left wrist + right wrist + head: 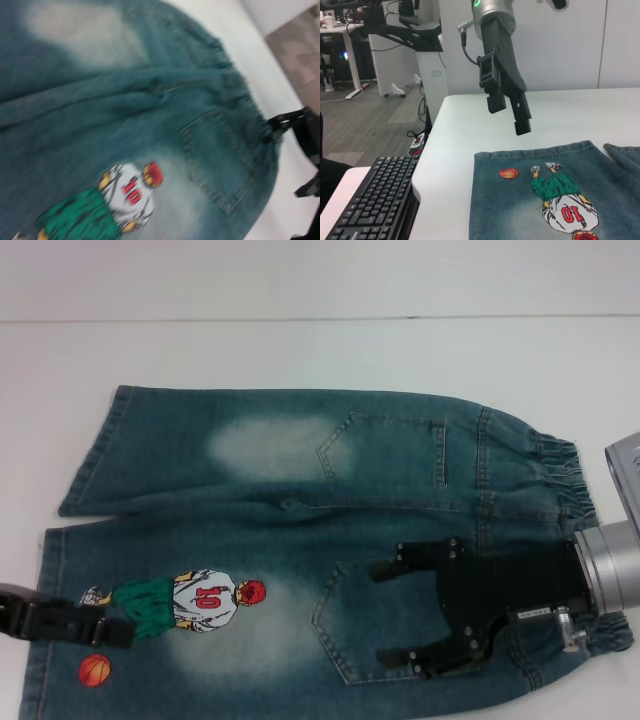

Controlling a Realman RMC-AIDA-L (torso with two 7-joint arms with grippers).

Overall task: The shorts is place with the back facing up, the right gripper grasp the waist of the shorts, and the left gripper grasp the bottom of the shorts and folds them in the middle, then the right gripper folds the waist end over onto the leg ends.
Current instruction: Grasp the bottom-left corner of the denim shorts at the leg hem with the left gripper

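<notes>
The shorts (280, 500) lie flat, back up, on the white table, with the elastic waist (560, 470) to the right and the hemmed leg ends (95, 450) to the left. A cartoon player patch (200, 602) marked 10 is on the near leg. My right gripper (390, 612) is open over the near back pocket (350, 625), just inside the waistband. My left gripper (110, 628) is at the near leg's bottom, beside the patch. In the right wrist view the left gripper (522, 127) hangs above the table just beyond the leg hem (535, 150).
The white table (300, 350) extends beyond the shorts to a far edge. A black keyboard (375, 195) lies on a lower surface beside the table's edge near the leg ends. Office desks and a white stand are farther off.
</notes>
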